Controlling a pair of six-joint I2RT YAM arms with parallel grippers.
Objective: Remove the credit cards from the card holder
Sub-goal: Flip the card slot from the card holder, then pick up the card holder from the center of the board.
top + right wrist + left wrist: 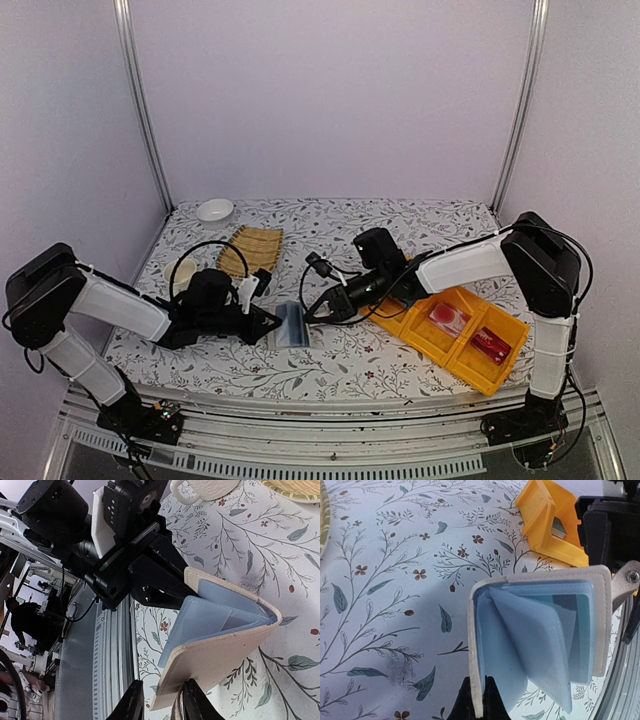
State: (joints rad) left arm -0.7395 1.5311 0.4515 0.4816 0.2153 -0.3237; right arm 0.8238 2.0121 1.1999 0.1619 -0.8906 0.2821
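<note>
Near the tabletop (350,365) front edge, left gripper (479,700) pinches the card holder (540,640); right gripper (162,705) straddles it, grip unclear

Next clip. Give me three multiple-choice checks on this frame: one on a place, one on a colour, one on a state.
1. On whose side do the yellow trays sit?
A) the right arm
B) the left arm
C) far middle, between both

2. What colour are the card holder inner pockets?
A) red
B) light blue
C) black

3. How is the card holder?
A) snapped shut, lying flat
B) open, lying untouched
C) open, one cover pinched by the left gripper

Answers:
1 A, the top view shows the trays beside that arm.
2 B, the left wrist view shows pale blue sleeves.
3 C, the pockets fan out and black fingers clamp the beige cover's edge.
</note>
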